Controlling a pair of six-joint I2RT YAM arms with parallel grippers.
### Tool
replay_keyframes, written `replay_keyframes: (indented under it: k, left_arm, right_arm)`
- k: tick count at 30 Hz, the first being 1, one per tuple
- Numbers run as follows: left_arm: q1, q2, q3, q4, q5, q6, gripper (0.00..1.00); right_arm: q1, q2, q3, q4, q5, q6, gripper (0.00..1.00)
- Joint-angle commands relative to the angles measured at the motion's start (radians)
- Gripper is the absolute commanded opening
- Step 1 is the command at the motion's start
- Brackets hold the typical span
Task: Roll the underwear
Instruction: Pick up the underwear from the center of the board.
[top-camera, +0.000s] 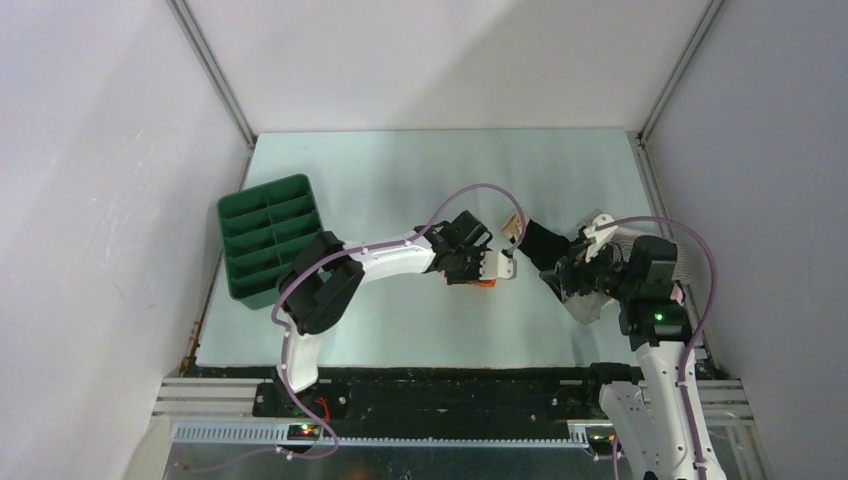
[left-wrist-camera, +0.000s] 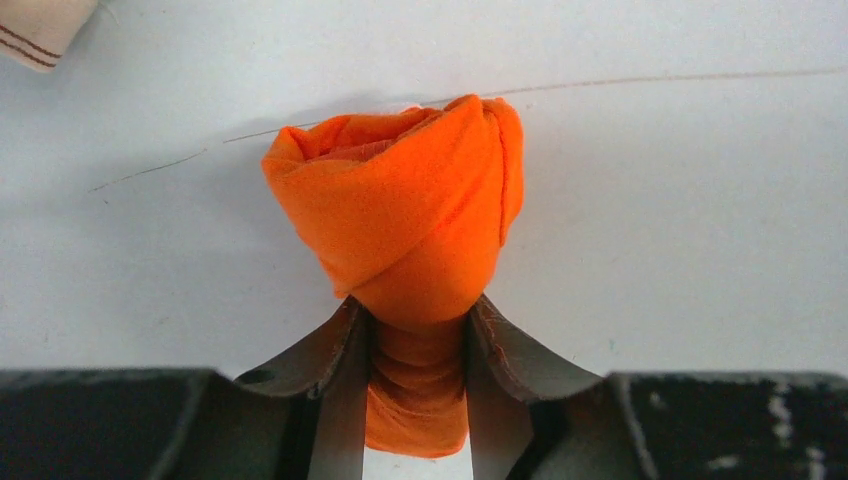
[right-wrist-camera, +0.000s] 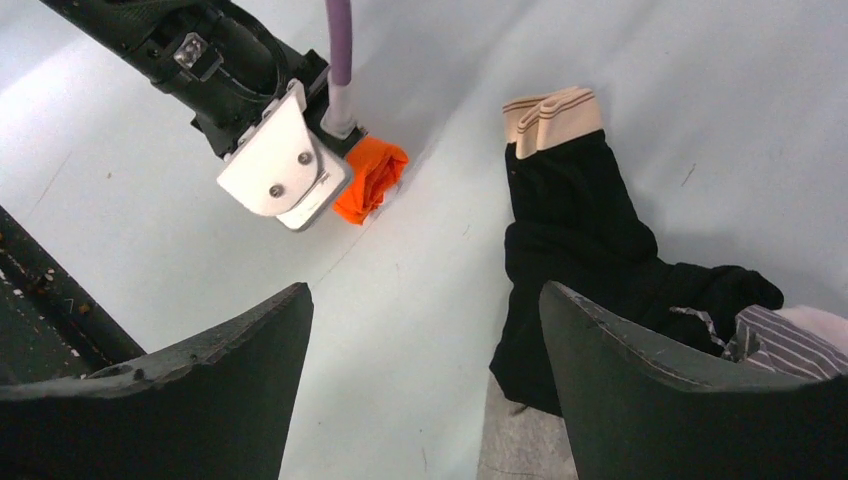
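A tight orange roll of underwear (left-wrist-camera: 400, 215) sits on the pale table, and my left gripper (left-wrist-camera: 415, 310) is shut on its lower end. From above, the roll (top-camera: 486, 283) shows just under the left gripper (top-camera: 495, 268) at mid-table. In the right wrist view the roll (right-wrist-camera: 370, 178) pokes out beside the left gripper's white plate (right-wrist-camera: 285, 165). My right gripper (right-wrist-camera: 425, 290) is open with bare table and some black and grey cloth showing between its fingers. It hangs beside a black pair of underwear (right-wrist-camera: 575, 220) with a beige waistband (right-wrist-camera: 552, 112).
The black pair (top-camera: 540, 243) tops a small heap with striped cloth (right-wrist-camera: 790, 340) and grey cloth (right-wrist-camera: 520, 440) under the right arm. A green compartment tray (top-camera: 268, 235) stands at the table's left edge. White walls close in three sides.
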Motion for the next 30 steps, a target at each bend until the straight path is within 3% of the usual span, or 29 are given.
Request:
replay_keyframes:
  k: [1,3,6,9,11,20,26,30]
  left_arm:
    - [-0.028,0.160,-0.083,-0.072,0.115,-0.208,0.28]
    - [-0.028,0.168,-0.100,-0.032,0.083,-0.232,0.33]
    - [-0.023,0.169,-0.111,0.000,0.069,-0.247,0.30]
    - [-0.008,0.152,-0.103,-0.030,0.108,-0.245,0.07]
    - [0.016,0.126,-0.088,-0.079,0.141,-0.247,0.01]
    - [0.169,-0.152,0.020,-0.345,0.265,-0.181,0.00]
    - [0.259,-0.277,0.125,-0.599,0.219,-0.093,0.00]
    - [0.400,-0.360,0.126,-0.718,0.162,-0.043,0.00]
  right_arm:
    - [0.035,0.001,0.042,-0.032,0.073,0.002,0.87]
    - [0.056,0.012,0.052,-0.041,0.098,0.017,0.87]
    - [0.111,0.037,0.067,-0.039,0.139,0.040,0.87]
    - [0.159,0.090,0.088,-0.017,0.181,0.066,0.87]
    - [0.174,0.125,0.105,0.008,0.202,0.082,0.87]
    - [0.175,0.202,0.153,0.121,0.218,0.127,0.87]
    - [0.171,0.215,0.154,0.172,0.223,0.162,0.87]
    - [0.169,0.237,0.154,0.195,0.215,0.191,0.87]
